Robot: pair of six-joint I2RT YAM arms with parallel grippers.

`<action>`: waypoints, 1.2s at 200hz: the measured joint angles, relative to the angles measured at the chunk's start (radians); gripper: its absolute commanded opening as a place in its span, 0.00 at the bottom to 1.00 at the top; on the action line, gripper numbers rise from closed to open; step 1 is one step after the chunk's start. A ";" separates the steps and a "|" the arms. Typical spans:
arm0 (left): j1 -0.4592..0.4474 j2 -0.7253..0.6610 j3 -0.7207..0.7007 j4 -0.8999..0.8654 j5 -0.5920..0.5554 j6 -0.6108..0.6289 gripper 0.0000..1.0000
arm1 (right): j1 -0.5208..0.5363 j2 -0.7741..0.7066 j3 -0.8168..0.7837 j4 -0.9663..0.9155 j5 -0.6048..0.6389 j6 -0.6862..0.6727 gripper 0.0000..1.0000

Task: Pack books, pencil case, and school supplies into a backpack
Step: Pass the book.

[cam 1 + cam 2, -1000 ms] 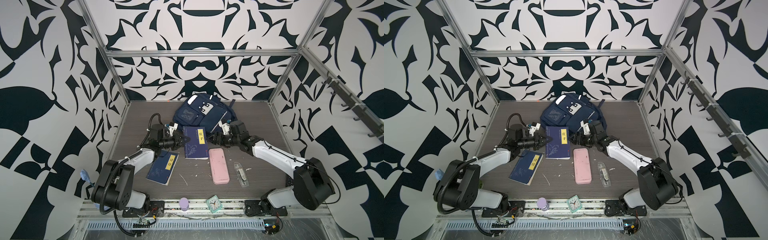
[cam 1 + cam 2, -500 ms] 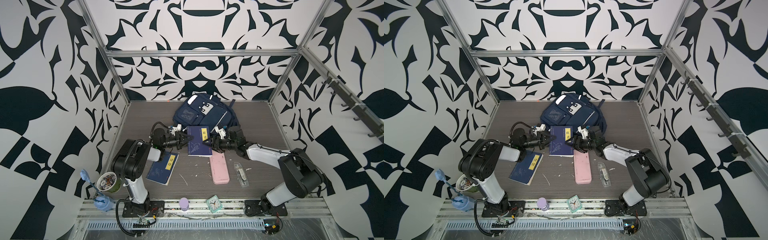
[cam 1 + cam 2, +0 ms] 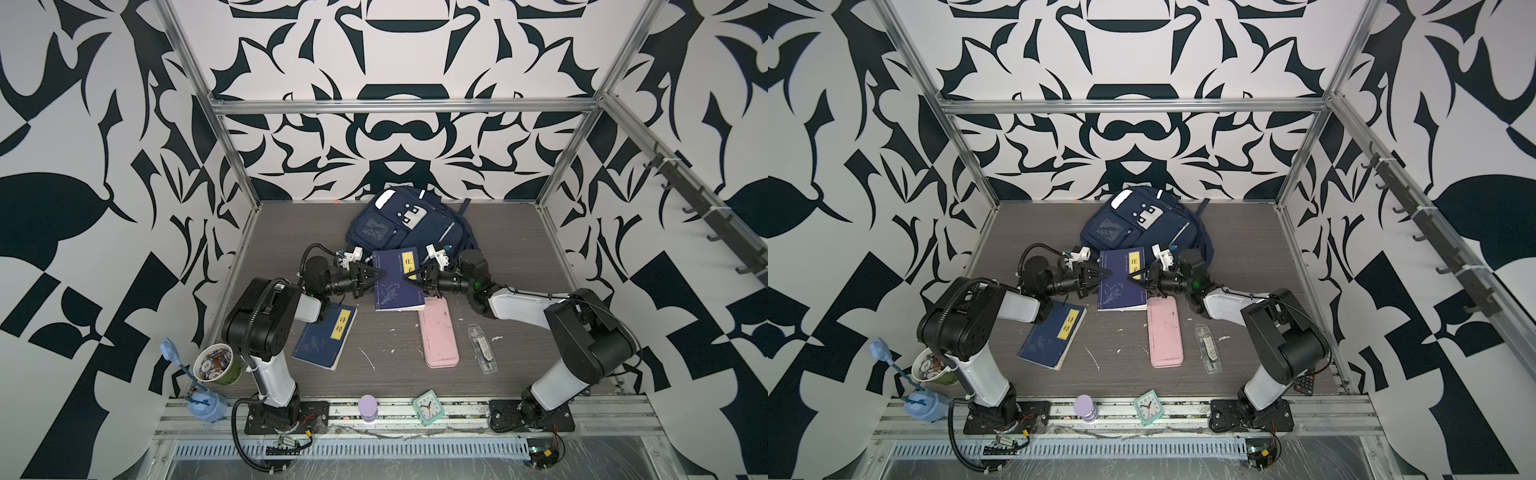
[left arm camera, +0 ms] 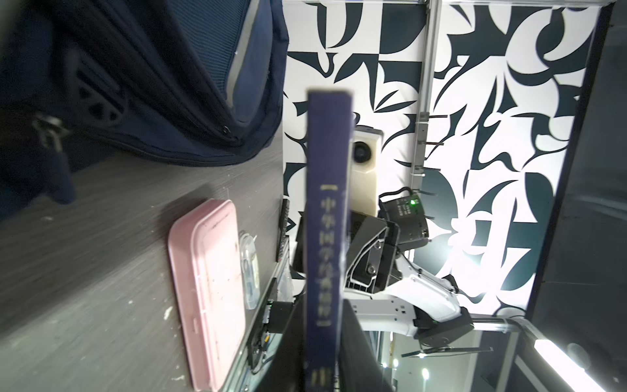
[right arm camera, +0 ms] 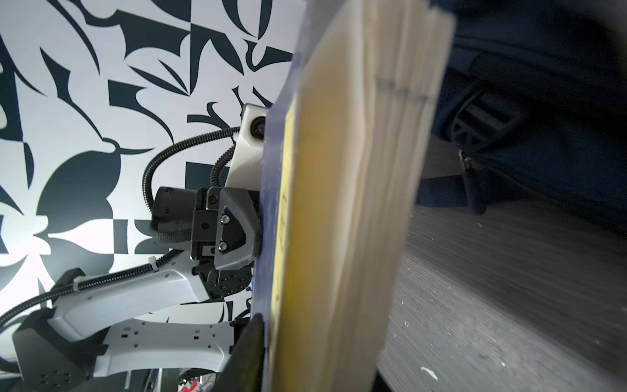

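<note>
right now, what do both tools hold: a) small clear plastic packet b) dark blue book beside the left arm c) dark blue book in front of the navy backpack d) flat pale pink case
c: the dark blue yellow-labelled softcover book by the navy fabric backpack has its spine in the left tool and its page edge in the right tool.

The thin softcover book (image 3: 395, 293) is dark blue with a yellow label; the flat oblong case (image 3: 438, 338) is pale pink; the fabric backpack (image 3: 374, 232) is navy with white patches.
</note>
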 measured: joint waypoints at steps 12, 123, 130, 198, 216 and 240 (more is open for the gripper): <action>0.000 -0.034 0.000 -0.090 -0.003 0.049 0.28 | 0.000 -0.007 0.000 -0.006 -0.003 -0.001 0.12; -0.010 -0.316 0.251 -1.027 -0.161 0.623 0.72 | -0.128 -0.236 0.028 -0.335 0.028 -0.133 0.00; -0.014 -0.315 0.272 -1.070 -0.182 0.650 0.72 | -0.153 -0.259 0.031 -0.369 0.036 -0.145 0.00; -0.179 -0.192 0.633 -1.407 -0.454 0.866 0.73 | -0.396 -0.455 0.084 -0.681 0.198 -0.233 0.00; -0.238 -0.109 0.747 -1.482 -0.532 0.917 0.73 | -0.419 -0.484 0.099 -0.756 0.250 -0.261 0.00; -0.308 0.013 0.889 -1.576 -0.638 0.986 0.72 | -0.429 -0.501 0.123 -0.830 0.290 -0.299 0.00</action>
